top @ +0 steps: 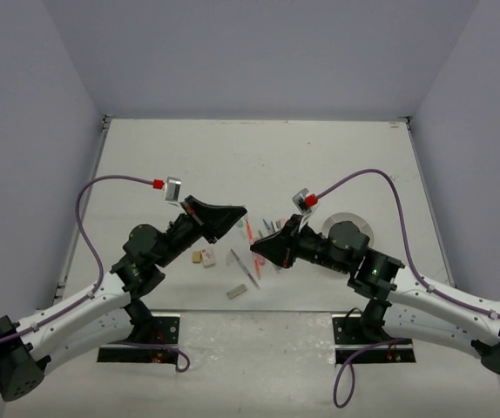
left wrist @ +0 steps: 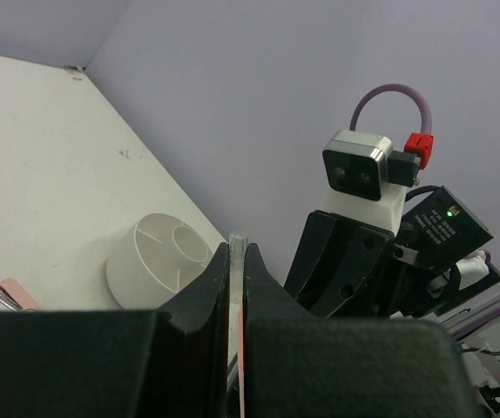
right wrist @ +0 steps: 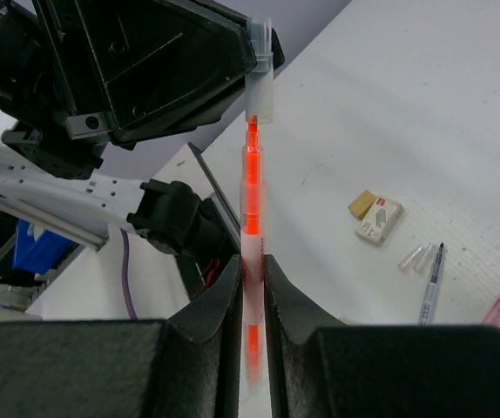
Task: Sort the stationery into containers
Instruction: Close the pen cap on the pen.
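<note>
Top external: left gripper (top: 242, 211) opposite right gripper (top: 254, 250)

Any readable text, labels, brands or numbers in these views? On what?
Nothing reads clearly.
On the black module with green light: white print, too small.
On the black arm housing: white print, cropped and blurred.
On the white eraser: red label, too small.
Top view: none.
</note>
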`<state>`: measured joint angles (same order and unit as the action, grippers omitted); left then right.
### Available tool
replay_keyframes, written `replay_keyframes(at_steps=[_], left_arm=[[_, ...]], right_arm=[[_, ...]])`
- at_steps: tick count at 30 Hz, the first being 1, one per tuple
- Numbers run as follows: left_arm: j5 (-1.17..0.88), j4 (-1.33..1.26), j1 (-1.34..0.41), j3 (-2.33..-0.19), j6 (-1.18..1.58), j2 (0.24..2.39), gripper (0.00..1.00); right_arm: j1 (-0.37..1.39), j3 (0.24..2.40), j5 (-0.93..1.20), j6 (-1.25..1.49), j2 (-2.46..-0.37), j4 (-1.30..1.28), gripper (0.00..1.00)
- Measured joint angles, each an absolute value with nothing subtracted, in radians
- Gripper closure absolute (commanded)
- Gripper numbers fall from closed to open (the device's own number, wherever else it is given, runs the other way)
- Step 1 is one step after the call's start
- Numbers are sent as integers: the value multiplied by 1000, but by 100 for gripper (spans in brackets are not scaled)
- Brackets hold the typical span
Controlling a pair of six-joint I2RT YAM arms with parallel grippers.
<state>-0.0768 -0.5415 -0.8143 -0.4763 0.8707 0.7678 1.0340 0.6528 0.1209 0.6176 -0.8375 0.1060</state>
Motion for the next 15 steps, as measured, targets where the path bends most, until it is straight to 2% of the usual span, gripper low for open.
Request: replay_keyframes(at_steps=[15], left_arm=[[-128, -629, -814, -441, 894, 816, 100]], right_arm=[[1034, 655, 74, 610, -835, 72, 100]])
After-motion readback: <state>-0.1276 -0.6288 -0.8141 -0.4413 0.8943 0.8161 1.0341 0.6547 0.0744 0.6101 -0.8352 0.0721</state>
